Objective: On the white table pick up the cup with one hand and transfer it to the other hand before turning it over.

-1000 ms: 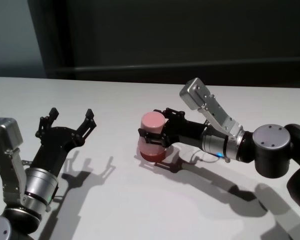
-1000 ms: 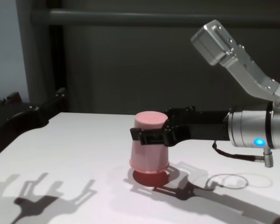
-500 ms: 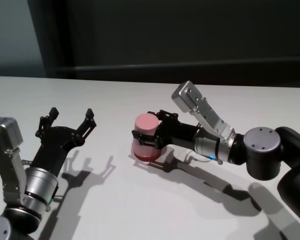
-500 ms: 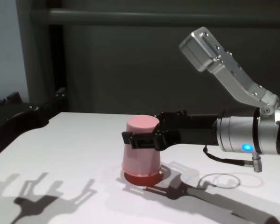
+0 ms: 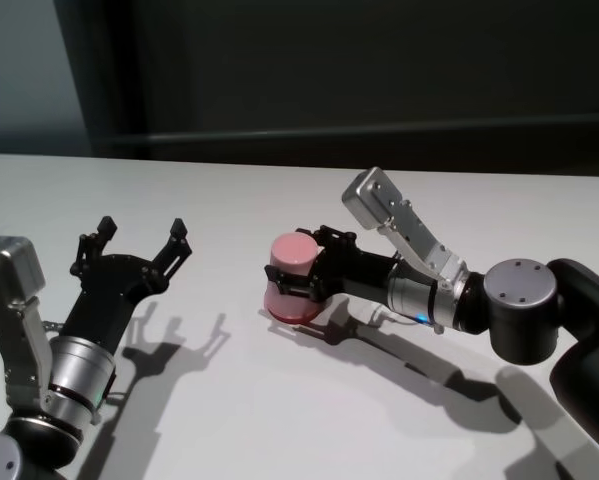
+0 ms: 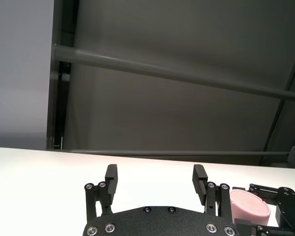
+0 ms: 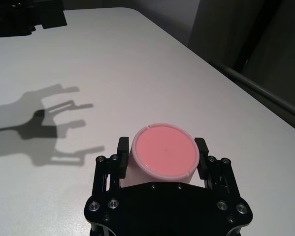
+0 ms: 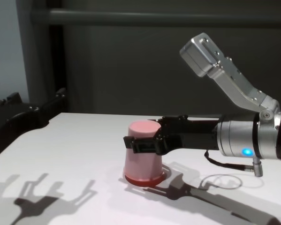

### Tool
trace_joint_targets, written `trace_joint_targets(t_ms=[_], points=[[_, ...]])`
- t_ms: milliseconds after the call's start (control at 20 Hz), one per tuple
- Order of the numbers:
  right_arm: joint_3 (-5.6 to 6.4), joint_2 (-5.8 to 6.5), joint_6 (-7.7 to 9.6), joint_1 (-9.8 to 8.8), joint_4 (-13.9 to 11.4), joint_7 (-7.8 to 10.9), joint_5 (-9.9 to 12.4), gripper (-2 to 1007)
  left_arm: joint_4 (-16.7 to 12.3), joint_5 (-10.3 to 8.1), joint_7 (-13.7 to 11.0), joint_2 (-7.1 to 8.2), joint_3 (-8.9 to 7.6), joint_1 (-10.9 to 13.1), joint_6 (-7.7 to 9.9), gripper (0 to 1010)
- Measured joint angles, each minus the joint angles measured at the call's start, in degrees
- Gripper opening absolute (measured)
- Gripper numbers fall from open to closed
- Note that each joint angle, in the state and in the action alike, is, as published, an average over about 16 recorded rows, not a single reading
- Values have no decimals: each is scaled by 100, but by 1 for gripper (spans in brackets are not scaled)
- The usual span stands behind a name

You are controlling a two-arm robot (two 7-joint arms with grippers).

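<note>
R gripper (image 5: 301,277) clamped on small pink plastic tumbler (image 8: 143,153), inverted, base up, rim at or just above matte white tabletop (image 5: 279,400). L gripper (image 5: 134,243) fingers spread, idle, well apart. Risk: smooth tapered wall, may slip through fingers at handover/flip.

The right gripper (image 5: 287,280) is matte black, with flat plate-like jaws and small bright screws at the knuckles (four pairs show in the right wrist view). Behind it sits a thick silver cylindrical wrist (image 8: 236,138) with a black band and a small blue light. A grey metal block on an angled silver bracket (image 8: 224,70) stands off the wrist, and a thin black cable (image 8: 227,164) loops beneath. The left gripper (image 5: 134,246) is the same black multi-fingered type, on a silver-and-black wrist (image 5: 74,370) with a grey block (image 5: 9,262) alongside.
</note>
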Motion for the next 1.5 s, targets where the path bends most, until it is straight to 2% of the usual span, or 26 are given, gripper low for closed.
trace_joint_targets(t_ms=[300, 700, 1050, 1300, 1500], points=[[22, -12, 8, -8, 17, 5, -8, 821, 0, 0, 0, 0, 0, 0, 0, 1003], [25, -4, 6, -11, 1, 5, 1, 931, 0, 0, 0, 0, 0, 0, 0, 1003], [98, -53, -145, -9, -15, -34, -18, 998, 0, 0, 0, 0, 0, 0, 0, 1003], [215, -104, -314, -35, -86, -190, -92, 1002, 0, 0, 0, 0, 0, 0, 0, 1003], [358, -136, -425, -117, -211, -453, -196, 1002, 0, 0, 0, 0, 0, 0, 0, 1003]])
